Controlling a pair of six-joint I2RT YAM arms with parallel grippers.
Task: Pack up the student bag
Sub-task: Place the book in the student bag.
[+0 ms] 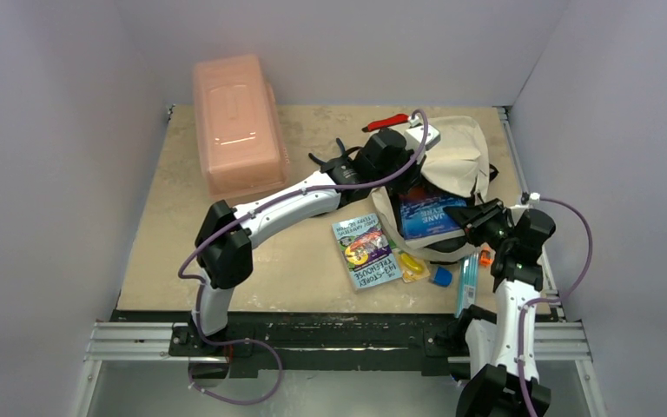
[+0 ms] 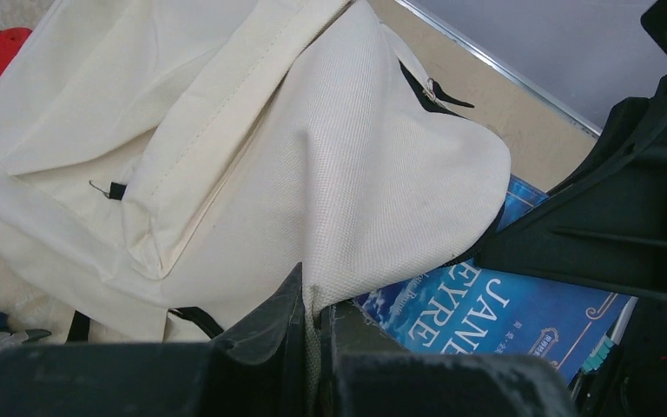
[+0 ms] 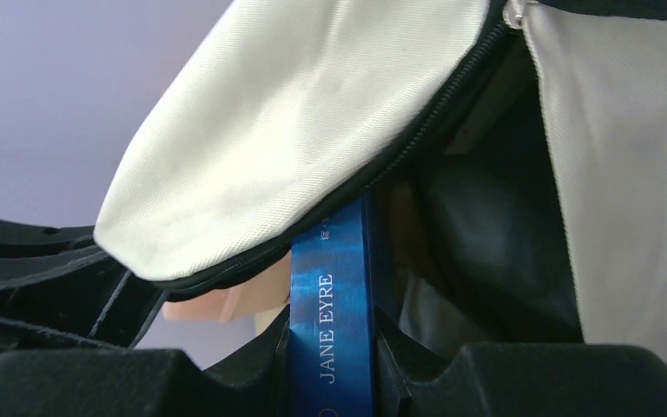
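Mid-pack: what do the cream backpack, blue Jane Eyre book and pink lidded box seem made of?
Cream backpack: woven fabric, matte; weave and stitched seams show, and it drapes. Blue Jane Eyre book: probably paper with a glossy cover; its spine shines. Pink lidded box: likely rigid plastic, glossy, with moulded ridges.

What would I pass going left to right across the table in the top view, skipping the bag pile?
Pink box → colourful book → yellow item → blue block → teal pen.
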